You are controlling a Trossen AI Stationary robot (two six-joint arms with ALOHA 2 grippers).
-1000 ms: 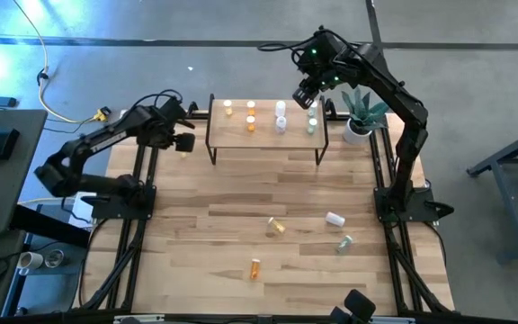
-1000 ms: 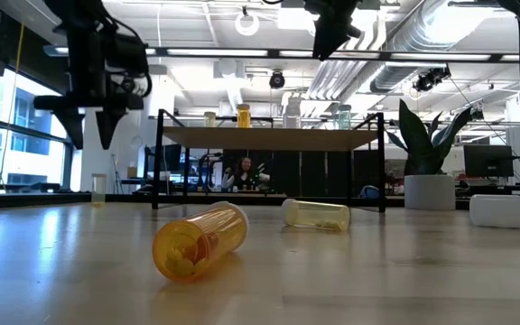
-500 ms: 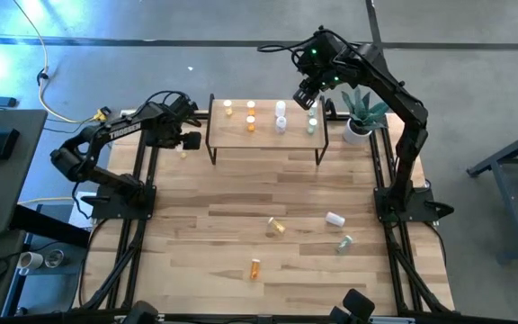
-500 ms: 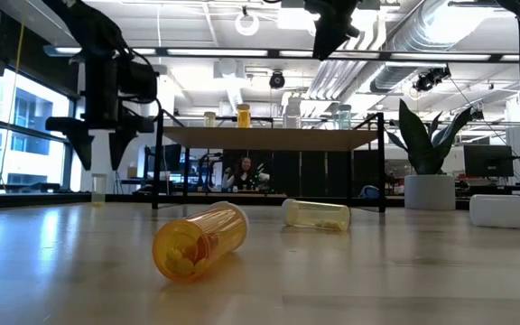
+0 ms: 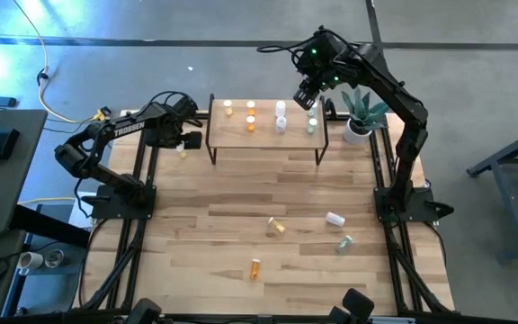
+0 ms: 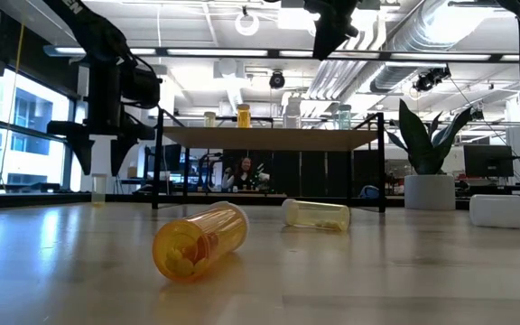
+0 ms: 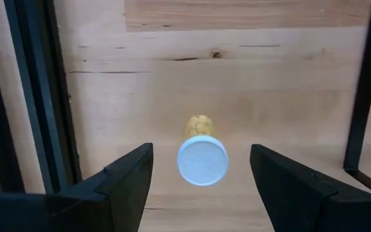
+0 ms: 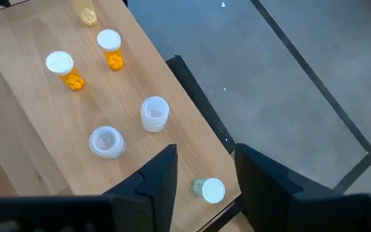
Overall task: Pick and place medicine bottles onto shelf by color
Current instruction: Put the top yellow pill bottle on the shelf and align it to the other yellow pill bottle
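left tool (image 7: pixel 201 177) fingers apart, poised over an upright yellow bottle (image 7: pixel 201 153) on the table (image 5: pixel 241 198) beside the shelf (image 5: pixel 266 137). right tool (image 8: pixel 205 171) apart above the shelf's greenish bottle (image 8: pixel 210 189).

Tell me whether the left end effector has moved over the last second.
Yes. In the low view the left end effector has dropped and shifted toward the low light-wood shelf, now straddling the upright yellow white-capped bottle.
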